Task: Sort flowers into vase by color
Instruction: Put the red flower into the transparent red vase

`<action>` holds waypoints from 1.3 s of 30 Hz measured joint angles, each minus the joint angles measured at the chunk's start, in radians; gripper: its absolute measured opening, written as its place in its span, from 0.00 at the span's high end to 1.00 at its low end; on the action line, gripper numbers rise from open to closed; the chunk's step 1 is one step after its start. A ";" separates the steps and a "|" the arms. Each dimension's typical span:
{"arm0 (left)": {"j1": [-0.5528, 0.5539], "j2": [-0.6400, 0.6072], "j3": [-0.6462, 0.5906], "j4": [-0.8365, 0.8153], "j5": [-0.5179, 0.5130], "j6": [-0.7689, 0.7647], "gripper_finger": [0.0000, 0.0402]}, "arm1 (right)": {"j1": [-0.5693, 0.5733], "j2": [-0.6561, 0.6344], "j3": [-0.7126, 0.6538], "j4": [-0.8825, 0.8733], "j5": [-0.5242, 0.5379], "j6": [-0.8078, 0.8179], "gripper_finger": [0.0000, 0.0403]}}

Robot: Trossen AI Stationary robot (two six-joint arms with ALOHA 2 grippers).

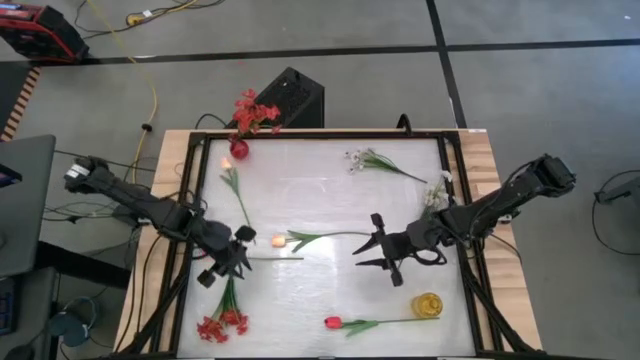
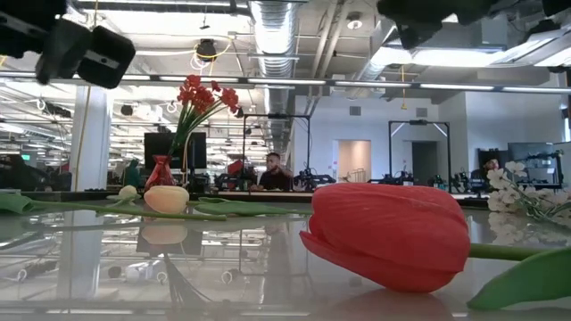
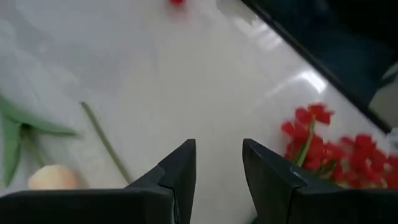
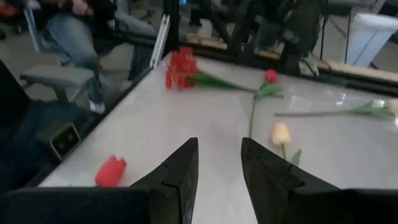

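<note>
Overhead and wrist views of the sorting table. Your left gripper [image 1: 236, 258] hung over the table's left half with its fingers parted a little and nothing between them; your right gripper [image 1: 377, 250] hovered near the centre, likewise slightly open and empty.

Flowers lay scattered on the white table [image 1: 320, 200]: a pale orange tulip [image 1: 279, 241] between the 2 grippers, a red clustered bloom [image 1: 222, 324] just below the left gripper, a red-pink tulip [image 1: 334, 322] along the near edge, another tulip [image 1: 226, 166] at upper left, and 2 white sprigs [image 1: 356, 157] toward the right. A red vase [image 1: 239, 149] at the far-left corner already held red blooms; a small yellow vase [image 1: 427, 305] stood empty at lower right.

The stems looked thin, light and flexible, and likely to slip or bend. You would probably have done best to pinch each stem at mid-length, clear of leaves and soft heads.
</note>
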 joint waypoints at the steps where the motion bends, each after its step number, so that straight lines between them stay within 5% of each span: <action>1: -0.017 0.017 0.000 0.000 -0.008 0.018 0.70 | 0.003 0.009 0.000 0.025 0.001 0.001 0.63; 8: -0.138 0.144 0.045 -0.080 -0.083 0.145 0.70 | 0.003 0.158 0.008 0.206 0.001 -0.005 0.63; 17: -0.221 0.314 0.102 -0.281 -0.144 0.202 0.70 | 0.031 0.290 0.125 0.185 -0.001 0.004 0.63; 32: -0.264 0.521 0.107 -0.292 -0.160 0.317 0.71 | 0.090 0.402 0.236 0.185 0.000 0.054 0.63; 39: -0.264 0.485 0.101 -0.292 -0.167 0.357 0.88 | 0.090 0.417 0.253 0.186 0.000 0.106 0.63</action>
